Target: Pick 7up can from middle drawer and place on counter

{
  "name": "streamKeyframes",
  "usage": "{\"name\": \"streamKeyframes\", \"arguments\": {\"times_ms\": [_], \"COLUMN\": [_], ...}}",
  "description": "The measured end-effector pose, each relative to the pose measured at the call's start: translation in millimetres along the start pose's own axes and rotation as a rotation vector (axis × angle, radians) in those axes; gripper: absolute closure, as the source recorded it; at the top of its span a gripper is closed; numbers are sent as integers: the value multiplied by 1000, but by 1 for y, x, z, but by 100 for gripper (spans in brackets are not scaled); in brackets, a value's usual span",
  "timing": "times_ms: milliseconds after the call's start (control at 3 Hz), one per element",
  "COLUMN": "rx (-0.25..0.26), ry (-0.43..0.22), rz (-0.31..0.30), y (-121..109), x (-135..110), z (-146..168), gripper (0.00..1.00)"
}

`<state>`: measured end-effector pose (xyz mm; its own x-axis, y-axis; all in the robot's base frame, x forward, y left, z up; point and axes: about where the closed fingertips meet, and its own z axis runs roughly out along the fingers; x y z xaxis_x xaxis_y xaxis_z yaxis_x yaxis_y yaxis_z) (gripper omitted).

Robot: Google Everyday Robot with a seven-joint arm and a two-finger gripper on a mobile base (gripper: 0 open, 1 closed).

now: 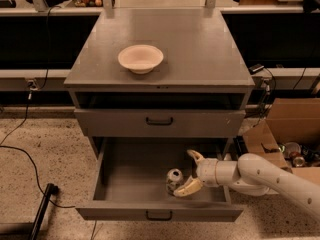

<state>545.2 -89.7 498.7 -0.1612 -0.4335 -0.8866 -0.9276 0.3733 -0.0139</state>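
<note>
7up can (174, 177) stands upright on the floor of the open middle drawer (131, 176), toward its right front part, silver top up. The gripper (183, 173) reaches in from the right at the end of the pale arm (272, 178), its two fingers spread wide and holding nothing. One fingertip arches behind the can and the other lies low in front of it, close to its base, though whether it touches cannot be told. The can sits only at the mouth of the jaws, not deep between them, so closing from here would likely catch it at the tips, and a thin round can may squirt out or tip onto the drawer floor. The low finger could also nudge the base and send it off leftward. Lifting brings another risk: the closed drawer front (160, 120) above stands just behind this spot, so a rise that drifts inward might strike it. On the counter (205, 49) the cream bowl (140, 58) occupies the left middle; setting down to its right avoids a knock.
</note>
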Motion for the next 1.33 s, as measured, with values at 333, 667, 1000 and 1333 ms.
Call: {"name": "streamKeyframes", "arguments": {"times_ms": [333,667,1000,1333], "rx": [-1,-12,-13,-11], "ry": [-3,4,10,19], "rz": [21,34,70,90], "y": [3,5,4,2], "x": [10,18,30,38], "z": [19,35,45,51], "gripper": [0,0,16,39]}}
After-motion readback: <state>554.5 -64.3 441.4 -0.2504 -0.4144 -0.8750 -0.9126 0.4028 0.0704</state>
